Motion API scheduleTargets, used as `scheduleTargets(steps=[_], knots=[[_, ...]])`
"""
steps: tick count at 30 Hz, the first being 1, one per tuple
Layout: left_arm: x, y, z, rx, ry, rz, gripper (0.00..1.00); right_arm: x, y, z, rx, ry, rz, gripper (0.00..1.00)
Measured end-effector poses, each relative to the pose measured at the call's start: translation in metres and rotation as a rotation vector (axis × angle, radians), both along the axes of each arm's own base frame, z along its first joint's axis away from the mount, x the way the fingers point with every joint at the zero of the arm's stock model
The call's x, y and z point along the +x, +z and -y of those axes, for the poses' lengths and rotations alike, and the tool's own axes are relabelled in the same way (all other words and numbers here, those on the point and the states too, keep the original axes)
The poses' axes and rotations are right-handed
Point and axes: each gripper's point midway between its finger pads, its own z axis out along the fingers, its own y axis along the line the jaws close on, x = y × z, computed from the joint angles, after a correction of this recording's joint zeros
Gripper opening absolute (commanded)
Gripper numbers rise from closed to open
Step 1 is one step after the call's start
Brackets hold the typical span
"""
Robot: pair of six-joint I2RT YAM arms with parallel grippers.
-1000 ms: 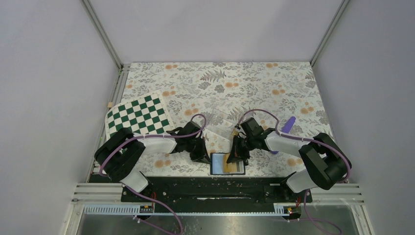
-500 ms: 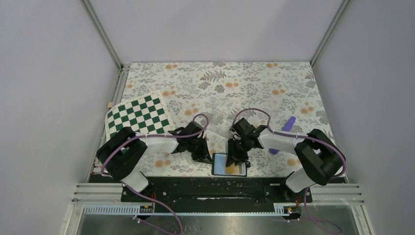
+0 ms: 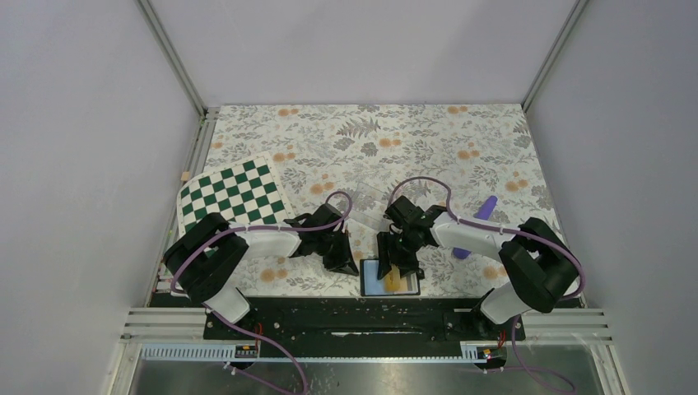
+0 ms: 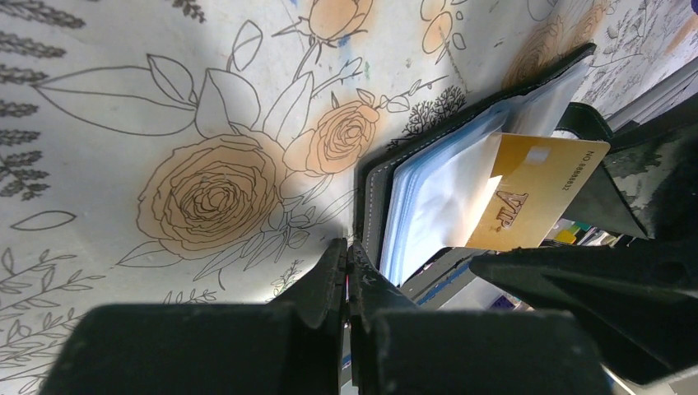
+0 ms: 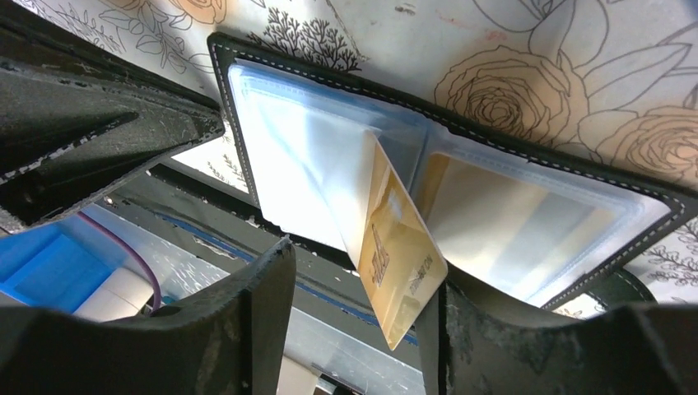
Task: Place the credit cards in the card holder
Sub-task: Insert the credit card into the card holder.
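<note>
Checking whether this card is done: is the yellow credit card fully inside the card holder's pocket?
No, the credit card sticks partly out of the open card holder, tilted.

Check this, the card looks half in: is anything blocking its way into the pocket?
Nothing visible. The card juts tilted from a pocket of the open holder, inside the open right gripper.

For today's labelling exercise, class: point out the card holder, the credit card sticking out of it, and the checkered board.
card holder (image 5: 288, 156), right wrist view, on its pale left pocket.
credit card (image 5: 403, 263), right wrist view, on its protruding face.
checkered board (image 3: 234, 196), top view, on its centre.
</note>
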Motion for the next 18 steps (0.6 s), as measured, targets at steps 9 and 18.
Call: scheduleTargets(steps=[9, 18], knots=[[0.000, 0.000, 0.002, 0.002, -0.005, 0.000, 0.00, 0.001, 0.005, 0.009, -0.050, 0.005, 0.019, 0.69], [0.000, 0.000, 0.006, 0.002, -0.017, -0.001, 0.00, -0.001, 0.002, 0.018, -0.100, 0.010, 0.021, 0.67]])
